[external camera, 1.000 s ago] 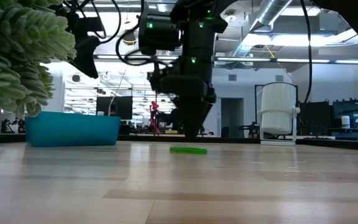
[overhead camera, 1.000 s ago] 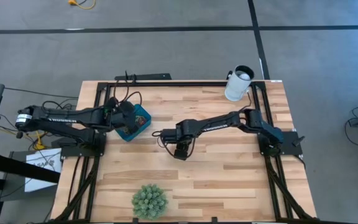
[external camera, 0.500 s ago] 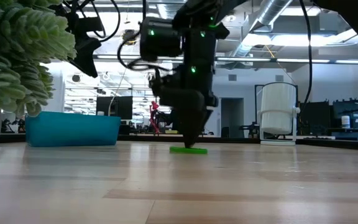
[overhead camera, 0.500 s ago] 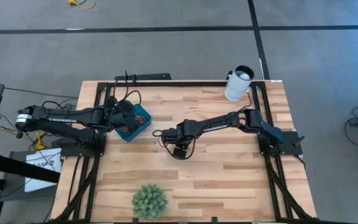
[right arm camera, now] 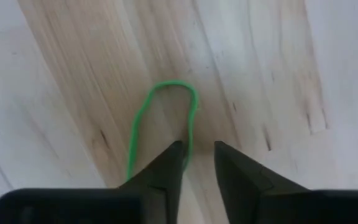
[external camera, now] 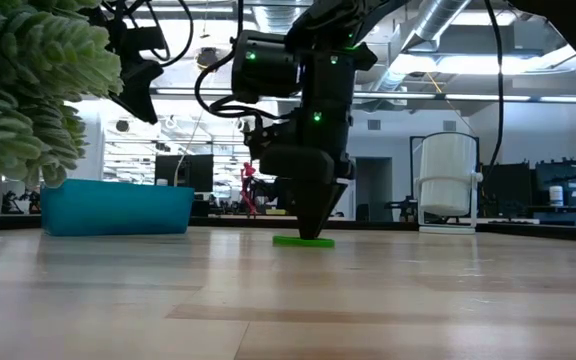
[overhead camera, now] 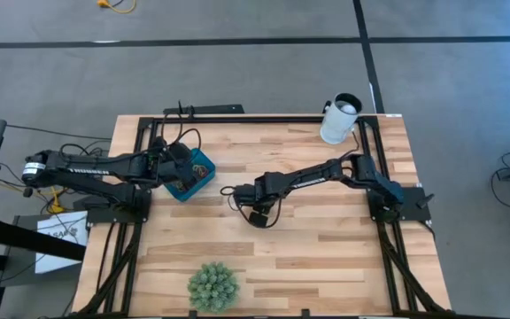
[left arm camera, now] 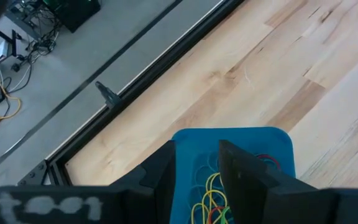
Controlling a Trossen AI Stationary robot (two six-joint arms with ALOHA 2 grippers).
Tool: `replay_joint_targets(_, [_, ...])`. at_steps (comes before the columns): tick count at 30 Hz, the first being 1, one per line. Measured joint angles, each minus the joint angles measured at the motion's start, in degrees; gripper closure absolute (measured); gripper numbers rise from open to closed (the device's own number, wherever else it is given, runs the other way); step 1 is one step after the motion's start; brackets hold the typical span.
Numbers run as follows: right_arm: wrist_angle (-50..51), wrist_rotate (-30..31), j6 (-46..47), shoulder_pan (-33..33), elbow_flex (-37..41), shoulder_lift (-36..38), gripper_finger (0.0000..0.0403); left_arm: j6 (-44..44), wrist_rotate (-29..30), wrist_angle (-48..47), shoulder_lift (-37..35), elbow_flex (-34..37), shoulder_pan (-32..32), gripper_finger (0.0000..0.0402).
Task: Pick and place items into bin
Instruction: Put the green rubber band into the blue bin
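Note:
A green rubber-band loop [right arm camera: 160, 118] lies flat on the wood near the table's middle, also visible in the low view [external camera: 303, 241]. My right gripper [right arm camera: 197, 155] points down at its near end, fingertips at the tabletop [external camera: 314, 232]. It is open, with one side strand of the loop between its fingers. The teal bin [overhead camera: 198, 165] sits at the table's left and holds several coloured bands [left arm camera: 210, 186]. My left gripper [left arm camera: 197, 168] hovers open above the bin, holding nothing. My right gripper comes at the green band from above, pointing down. One side strand [right arm camera: 190, 140] of the loop runs into the gap, close to one finger [right arm camera: 166, 163]. I cannot tell whether the fingers touch it. The band lies flat on the table.
A white cup [overhead camera: 339, 118] stands at the far right corner. A green spiky ball [overhead camera: 212, 285] sits at the near edge and fills the left of the low view [external camera: 28, 90]. Bare wood lies around the green band.
My right gripper has sunk from a little above the table down to the green band, its fingertips now at the tabletop. The band has stayed where it lay. My left gripper has kept still over the bin.

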State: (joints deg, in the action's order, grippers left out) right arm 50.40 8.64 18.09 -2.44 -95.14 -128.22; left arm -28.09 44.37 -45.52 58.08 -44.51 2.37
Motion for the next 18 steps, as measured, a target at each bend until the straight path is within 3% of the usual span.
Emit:
replay_joint_targets(6, [-1.1,0.0,-1.3,-0.5,0.2,0.3,0.0395,0.3,1.1,-1.2,0.0,-2.1,0.0,0.0292])
replay_joint_targets(13, [-1.5,1.6,-6.0,-0.7,-3.3,0.8,0.0399,4.9,7.5,-4.5,-3.0,-9.7,-0.3,0.0292])
replay_joint_targets(18, [-1.8,5.6,-9.5,-0.3,-10.1,0.9,0.0401,8.9,13.4,-4.7,-7.1,-14.1,-0.5,0.0292])
